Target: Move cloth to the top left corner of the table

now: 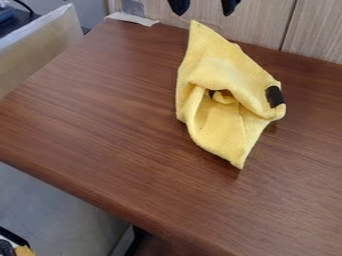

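Note:
At the top edge of the camera view hang the two fingertips of my gripper [204, 6], spread apart with nothing between them. The yellow cloth [220, 72] lies crumpled on the brown wooden table [100, 115], right of the view's middle line and below the gripper in the view. One corner of it points up toward the gripper, another points down toward the front. A fold in its middle stands open like a pocket, and a black patch marks its right side. Gripper and cloth are apart.
A light wood panel [314, 35] runs behind the table's back edge. At the table's top left corner are pieces of tape [132, 19]. A pale board [40, 47] stands beyond the left edge.

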Robot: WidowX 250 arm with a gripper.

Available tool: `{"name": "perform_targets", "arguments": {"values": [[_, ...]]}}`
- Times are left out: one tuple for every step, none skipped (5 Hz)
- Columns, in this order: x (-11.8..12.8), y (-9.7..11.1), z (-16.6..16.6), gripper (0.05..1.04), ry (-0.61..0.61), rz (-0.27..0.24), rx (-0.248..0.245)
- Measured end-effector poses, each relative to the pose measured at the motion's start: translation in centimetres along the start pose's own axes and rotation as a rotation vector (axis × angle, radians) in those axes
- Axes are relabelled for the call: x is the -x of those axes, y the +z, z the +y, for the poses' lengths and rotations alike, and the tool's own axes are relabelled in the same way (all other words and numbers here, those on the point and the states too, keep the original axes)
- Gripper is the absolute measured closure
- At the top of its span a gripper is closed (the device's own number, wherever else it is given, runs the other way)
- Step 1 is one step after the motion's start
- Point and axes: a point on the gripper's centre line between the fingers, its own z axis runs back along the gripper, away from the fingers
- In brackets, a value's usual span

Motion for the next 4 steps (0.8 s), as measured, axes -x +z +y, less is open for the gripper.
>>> {"name": "perform_targets", "arguments": {"values": [[0.0,-1.2,0.1,0.083,0.009,0.035,0.007],[-0.2,-2.9,-1.9,0.083,-0.03,0.081,0.036],[-0.4,-4.7,-1.9,0.083,-0.034,0.073,0.003],[1.2,-8.4,-0.2,0.083,-0.066,0.114,-0.084]]}}
